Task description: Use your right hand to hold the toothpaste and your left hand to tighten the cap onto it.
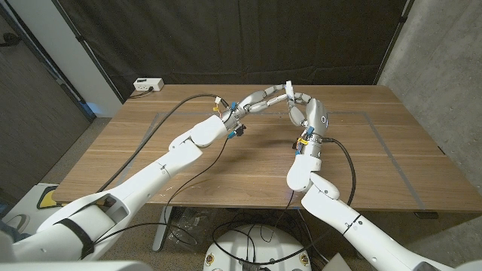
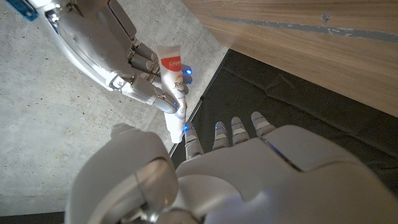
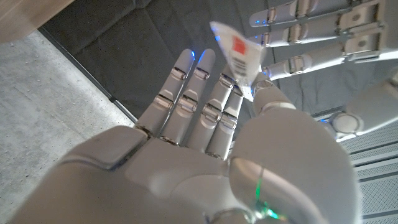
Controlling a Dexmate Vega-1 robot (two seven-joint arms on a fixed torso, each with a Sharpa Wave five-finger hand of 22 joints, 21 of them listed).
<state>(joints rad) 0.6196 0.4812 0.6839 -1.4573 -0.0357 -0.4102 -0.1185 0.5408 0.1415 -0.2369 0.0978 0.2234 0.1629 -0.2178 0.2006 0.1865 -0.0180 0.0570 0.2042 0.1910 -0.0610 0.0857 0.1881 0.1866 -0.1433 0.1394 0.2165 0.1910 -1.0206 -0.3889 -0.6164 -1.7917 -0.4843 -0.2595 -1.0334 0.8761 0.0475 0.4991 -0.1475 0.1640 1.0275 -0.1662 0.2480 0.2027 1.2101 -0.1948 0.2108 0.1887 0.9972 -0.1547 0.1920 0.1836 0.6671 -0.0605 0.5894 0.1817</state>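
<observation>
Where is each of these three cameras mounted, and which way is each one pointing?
Head view: sits on the robot's head, looks down at the wooden table; both arms show, left hand meeting right hand.
Left wrist view: on the left wrist, looks along the left hand toward the toothpaste held by the right hand.
Right wrist view: on the right wrist, looks along the right hand at the toothpaste.
Both wrist views share the toothpaste and both hands.

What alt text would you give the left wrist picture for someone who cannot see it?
The robot's right hand grips a red-and-white toothpaste tube, while the left hand, seen from behind, reaches its fingertips to the tube's white end. A wooden table lies beyond.
</observation>
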